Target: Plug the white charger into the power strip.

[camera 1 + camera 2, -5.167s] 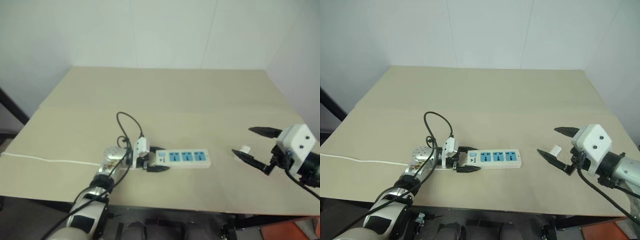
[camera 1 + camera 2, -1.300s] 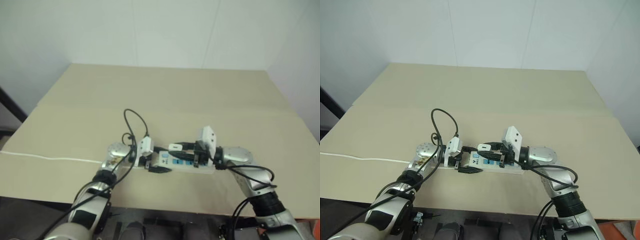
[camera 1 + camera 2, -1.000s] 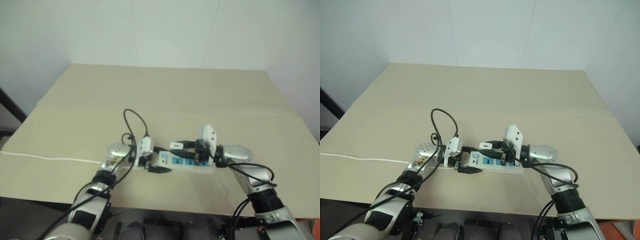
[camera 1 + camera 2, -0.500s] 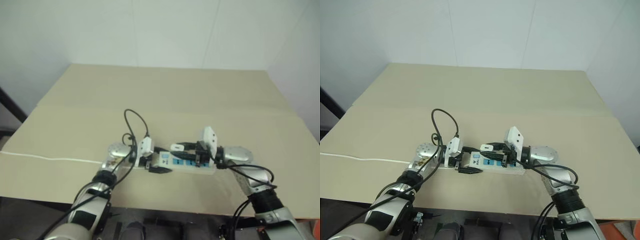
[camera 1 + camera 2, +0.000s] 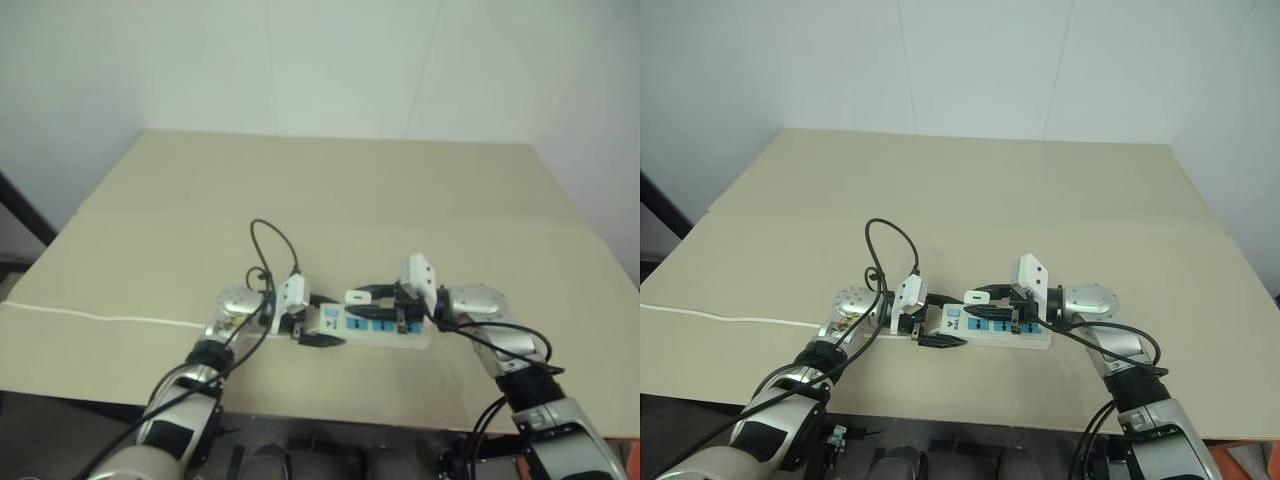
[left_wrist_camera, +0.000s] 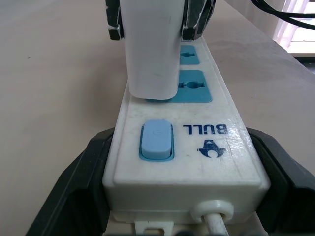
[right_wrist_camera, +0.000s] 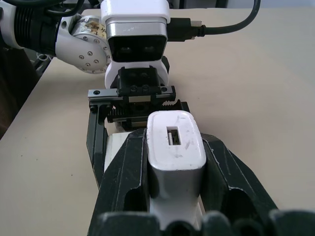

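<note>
A pale beige wooden table (image 5: 330,190) stands against plain white walls (image 5: 300,60), and a thin white cord (image 5: 100,319) trails off its left edge. The left gripper (image 5: 312,320), its black fingers (image 6: 74,182) narrowed, clamps the switch end of the long white power strip with blue sockets (image 5: 368,326), which lies flat near the table's front edge. Just right of it, the right gripper (image 5: 985,304) is closed on the small white charger block (image 7: 175,147), held upright with its base touching the strip at the blue socket nearest the switch (image 6: 156,140).
</note>
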